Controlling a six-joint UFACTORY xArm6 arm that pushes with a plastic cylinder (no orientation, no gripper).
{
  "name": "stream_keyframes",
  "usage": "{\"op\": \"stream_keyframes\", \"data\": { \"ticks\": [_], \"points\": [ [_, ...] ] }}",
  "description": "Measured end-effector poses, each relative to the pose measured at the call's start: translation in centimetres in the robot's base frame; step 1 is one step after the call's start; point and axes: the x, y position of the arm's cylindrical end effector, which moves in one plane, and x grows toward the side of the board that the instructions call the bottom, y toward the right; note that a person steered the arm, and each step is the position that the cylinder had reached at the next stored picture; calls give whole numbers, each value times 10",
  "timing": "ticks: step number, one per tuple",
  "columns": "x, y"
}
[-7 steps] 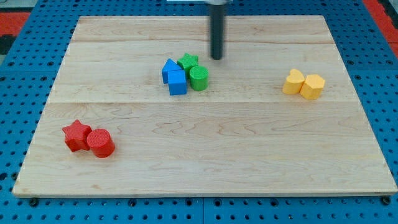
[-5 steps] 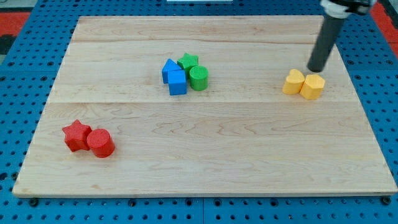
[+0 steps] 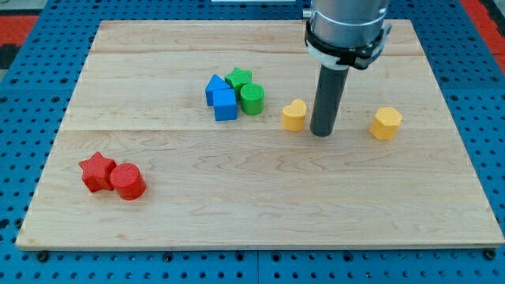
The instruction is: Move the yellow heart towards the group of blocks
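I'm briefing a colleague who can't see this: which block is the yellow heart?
Start at the blue-and-green cluster in the board's upper middle. Just to its right in the view sits the yellow heart, with my tip close on its right. The other yellow block, farther right, is faceted, not lobed.

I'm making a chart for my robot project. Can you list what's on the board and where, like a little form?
tip: my tip, just right of the yellow heart
yellow heart, a small gap right of the group
group: blue blocks, green star, green cylinder, clustered together
other yellow block, alone at the view's right
red star and red cylinder: touching, view's bottom left
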Motion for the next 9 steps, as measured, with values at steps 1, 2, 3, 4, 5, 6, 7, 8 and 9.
{"op": "stream_keyframes", "data": {
  "ticks": [1, 2, 3, 4, 5, 6, 7, 8, 9],
  "points": [
    [-14, -33],
    [-21, -35],
    [-42, 11],
    [-62, -12],
    [-49, -61],
    [-23, -62],
    [-23, -51],
    [0, -73],
    [5, -86]
  ]
}}
